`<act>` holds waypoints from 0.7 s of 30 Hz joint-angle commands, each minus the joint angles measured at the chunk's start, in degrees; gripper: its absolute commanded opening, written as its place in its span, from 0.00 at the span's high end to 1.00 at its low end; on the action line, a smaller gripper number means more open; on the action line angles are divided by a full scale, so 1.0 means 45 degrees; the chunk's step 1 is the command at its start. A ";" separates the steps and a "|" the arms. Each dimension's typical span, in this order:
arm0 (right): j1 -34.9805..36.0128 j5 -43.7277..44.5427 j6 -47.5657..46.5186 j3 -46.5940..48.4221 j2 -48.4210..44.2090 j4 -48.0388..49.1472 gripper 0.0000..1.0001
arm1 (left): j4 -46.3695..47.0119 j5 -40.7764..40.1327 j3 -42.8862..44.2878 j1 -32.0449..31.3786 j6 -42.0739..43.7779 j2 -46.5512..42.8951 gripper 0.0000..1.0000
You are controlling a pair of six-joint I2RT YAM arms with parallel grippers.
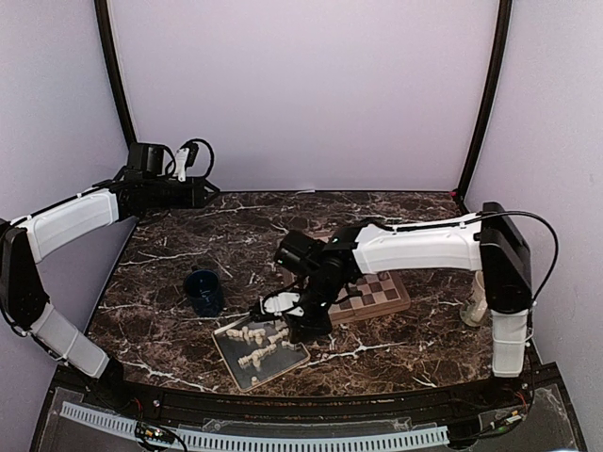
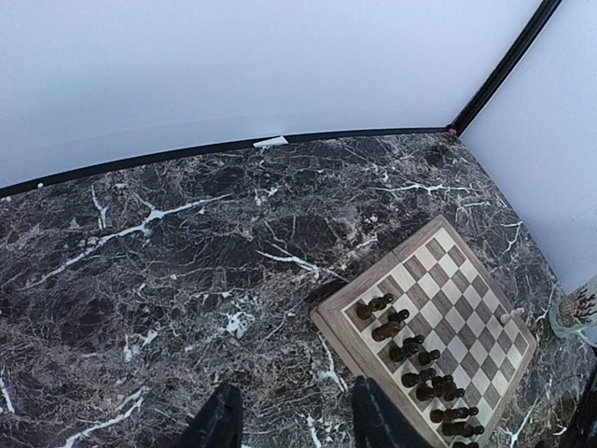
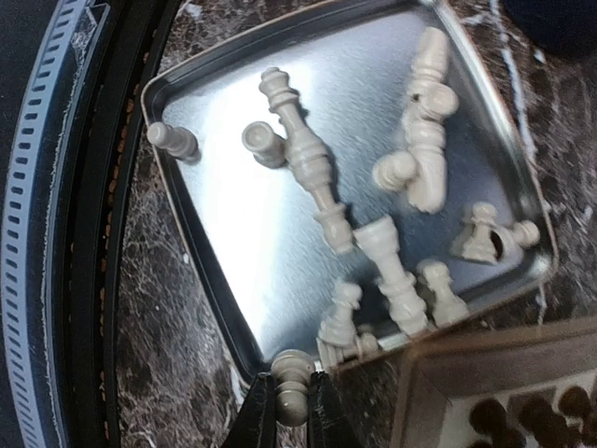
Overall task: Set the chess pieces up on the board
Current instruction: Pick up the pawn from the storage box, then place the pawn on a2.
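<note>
Several cream-white chess pieces (image 3: 317, 173) lie scattered in a grey metal tray (image 3: 224, 224), also seen in the top view (image 1: 256, 347). My right gripper (image 3: 292, 415) is shut on one cream-white piece (image 3: 293, 387) and holds it above the tray's near edge, beside the board's corner (image 3: 466, 373). The wooden chessboard (image 2: 438, 308) carries a row of dark pieces (image 2: 415, 359) and one cream-white piece (image 2: 511, 315). My left gripper (image 2: 291, 420) is open and empty, high above the marble at the back left, its arm in the top view (image 1: 179, 193).
A dark blue mug (image 1: 203, 291) stands left of the tray. A clear glass (image 1: 477, 301) stands at the right near the right arm's base; it also shows in the left wrist view (image 2: 574, 313). The table's front edge has a black rail (image 3: 84, 233).
</note>
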 commanded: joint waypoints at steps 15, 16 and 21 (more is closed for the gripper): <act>-0.5937 0.2419 0.0821 -0.5376 -0.5016 0.1807 0.93 | 0.0113 0.0208 -0.0153 -0.0034 0.0141 0.0159 0.57; -0.6024 0.2547 0.0840 -0.5733 -0.5060 0.1875 0.93 | 0.0116 0.0205 -0.0152 -0.0040 0.0123 0.0189 0.57; -0.6269 0.2890 0.0791 -0.6348 -0.4848 0.2077 0.93 | 0.0096 0.0263 -0.0131 -0.0026 0.0112 0.0253 0.57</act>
